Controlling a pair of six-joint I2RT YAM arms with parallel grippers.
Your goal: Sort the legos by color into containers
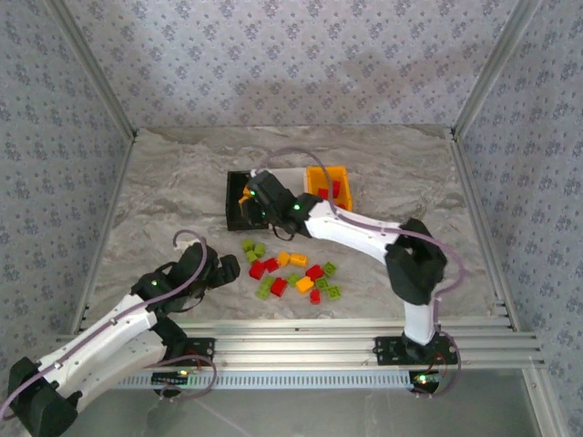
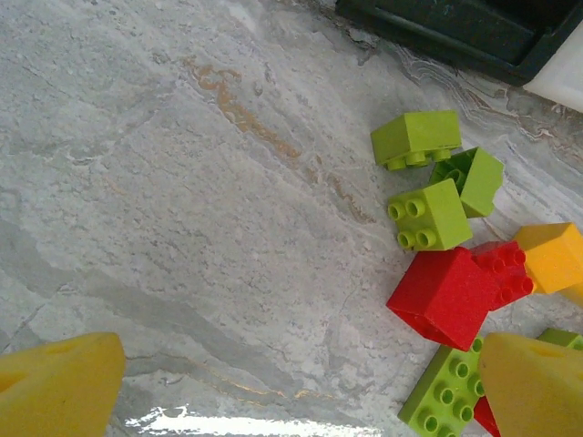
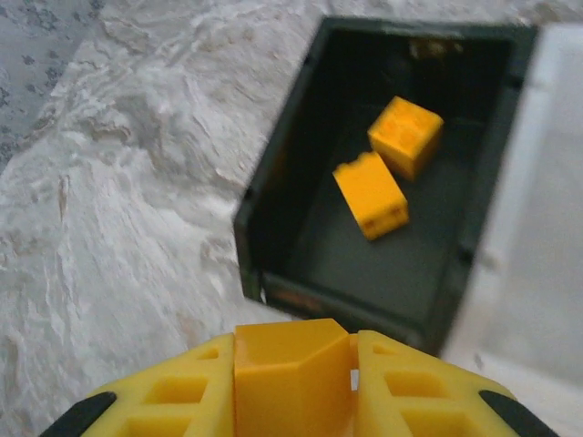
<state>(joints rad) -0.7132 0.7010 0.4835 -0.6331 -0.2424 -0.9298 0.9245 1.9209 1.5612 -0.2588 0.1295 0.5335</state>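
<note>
My right gripper (image 3: 295, 344) is shut on an orange-yellow lego (image 3: 288, 387), just short of the black container's (image 3: 278, 214) near rim. Two orange-yellow legos (image 3: 371, 195) lie inside that container. In the top view the right gripper (image 1: 248, 202) hovers over the black container (image 1: 233, 198), with the white one (image 1: 290, 173) mostly hidden under the arm and the orange one (image 1: 339, 173) holding red legos (image 1: 334, 189). My left gripper (image 1: 224, 268) hovers open above the table, left of the loose pile (image 1: 293, 273). Its fingers (image 2: 56, 387) straddle bare table beside green (image 2: 428, 215) and red (image 2: 444, 296) legos.
The loose pile of red, green and orange-yellow bricks lies mid-table between the two arms. A metal frame rail (image 1: 364, 326) runs along the near edge, with patterned walls on three sides. Bare marble surface (image 1: 164, 191) stretches to the left of the bins.
</note>
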